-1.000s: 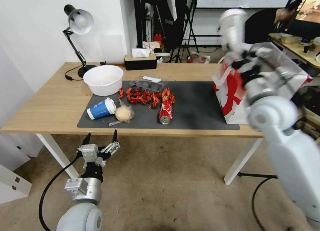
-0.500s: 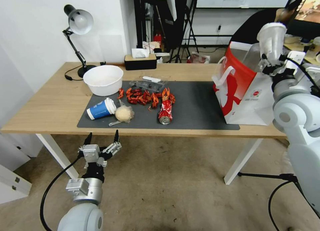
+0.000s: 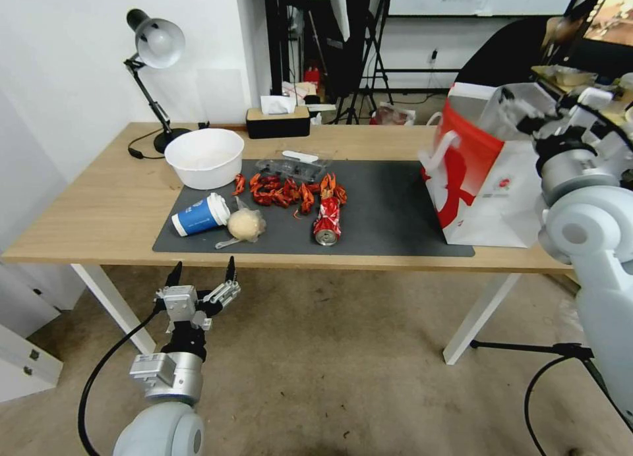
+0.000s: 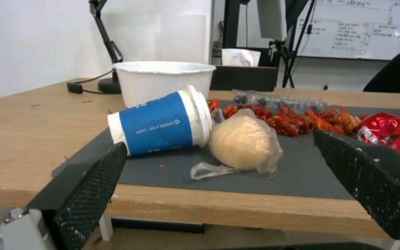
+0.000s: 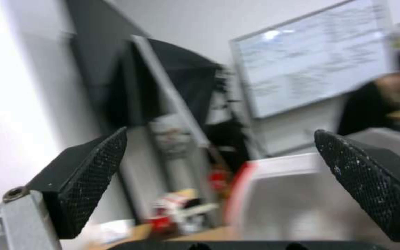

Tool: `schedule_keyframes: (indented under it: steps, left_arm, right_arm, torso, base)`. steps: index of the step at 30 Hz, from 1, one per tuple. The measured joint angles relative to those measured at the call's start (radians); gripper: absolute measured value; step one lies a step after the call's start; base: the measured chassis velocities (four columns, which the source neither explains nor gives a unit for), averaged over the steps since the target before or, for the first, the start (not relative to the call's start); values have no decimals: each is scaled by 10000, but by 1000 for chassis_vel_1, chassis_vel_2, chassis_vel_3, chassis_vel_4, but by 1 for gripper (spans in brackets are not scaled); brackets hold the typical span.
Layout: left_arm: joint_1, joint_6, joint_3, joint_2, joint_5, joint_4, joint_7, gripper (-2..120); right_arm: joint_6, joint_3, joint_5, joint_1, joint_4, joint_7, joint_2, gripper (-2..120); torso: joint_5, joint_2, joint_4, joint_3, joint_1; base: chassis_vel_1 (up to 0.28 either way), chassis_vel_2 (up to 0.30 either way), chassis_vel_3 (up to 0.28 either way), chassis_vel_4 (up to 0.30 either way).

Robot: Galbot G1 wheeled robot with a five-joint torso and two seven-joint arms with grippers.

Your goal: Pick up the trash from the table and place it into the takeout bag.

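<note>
Right tool [image 3: 527,116] empty and spread above takeout bag [image 3: 488,179] at tabletop's right edge, left tool [image 3: 201,278] open below front edge, can [image 3: 328,220], blue cup [image 3: 200,215], wad [image 3: 246,225], bowl [image 3: 204,157] left.

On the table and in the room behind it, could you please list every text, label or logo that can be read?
None can be read.
Blue paper cup with white lid: small white print, too small.
White paper takeout bag with one red side: small red logo, illegible.
Crushed red can: markings unreadable.
Whiteboard: handwriting too small.

Blue paper cup [image 3: 200,215], red crushed can [image 3: 327,221], dark grey mat [image 3: 395,212], red-and-white takeout bag [image 3: 484,179]
</note>
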Motion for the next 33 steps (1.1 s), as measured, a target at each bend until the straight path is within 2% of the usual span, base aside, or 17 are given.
schedule_keyframes:
  steps: [2, 3, 7, 10, 11, 13, 17, 20, 21, 23, 28, 33]
  left_arm:
    - [5, -12, 0, -1, 1, 0, 0, 100]
    - [7, -21, 0, -1, 2, -1, 0, 100]
    - [10, -38, 5, -1, 4, -6, 2, 100]
    - [12, -43, 8, 0, 6, -27, 5, 100]
    - [12, -43, 8, 0, 6, -27, 5, 100]
    - [19, -46, 8, 0, 6, -29, 7, 100]
    - [22, -49, 3, 0, 6, -29, 9, 100]
    - [21, -49, 3, 0, 6, -29, 9, 100]
    - [0, -51, 5, 0, 7, -16, 9, 100]
    - [-31, -51, 20, 0, 15, 2, 12, 100]
    - [-47, -47, 34, 0, 28, 37, 16, 100]
    - [-49, -45, 35, 0, 30, 44, 18, 100]
  right_arm:
    - [187, -7, 25, -183, 122, -262, 0, 100]
    - [480, -124, -76, -574, 388, -712, 19, 100]
    - [884, -578, -987, -1438, 838, -1291, 187, 100]
    - [1436, -1019, -2881, -2553, 1065, -1670, 474, 100]
    - [1436, -1019, -2881, -2553, 1065, -1670, 474, 100]
    - [1905, -1115, -4005, -3425, 1089, -1828, 634, 100]
    - [2514, -1149, -5043, -4628, 1081, -1852, 875, 100]
    - [2556, -1150, -5109, -4705, 1079, -1847, 894, 100]
    - [3043, -1158, -5872, -5675, 975, -1713, 1120, 100]
    - [3498, -1266, -6599, -6655, 668, -1366, 1386, 100]
    - [4127, -1667, -6834, -7401, 36, -1191, 1694, 100]
    - [4254, -1927, -6908, -7495, -215, -1128, 1837, 99]
  torso:
    - [1, 0, 0, 0, 0]
    - [0, 0, -2, 0, 0]
    - [0, 0, 1, 0, -1]
    - [2, 0, 2, 0, 0]
    - [2, 0, 2, 0, 0]
    - [1, 0, 2, -1, 0]
    - [3, -1, -4, 0, 0]
    - [2, -1, -3, 0, -1]
    - [1, -1, -1, 0, 0]
    - [2, -1, 0, 0, 0]
    - [2, -1, 1, -1, -1]
    - [2, -1, 0, 0, -1]
  base:
    - [0, 0, 0, 0]
    - [0, 0, 0, 0]
    - [0, 0, 0, 0]
    - [0, 0, 0, 0]
    - [0, 0, 0, 0]
    - [0, 0, 0, 0]
    - [0, 0, 0, 0]
    - [0, 0, 0, 0]
    - [0, 0, 0, 0]
    - [0, 0, 0, 0]
    - [0, 0, 0, 0]
    - [0, 0, 0, 0]
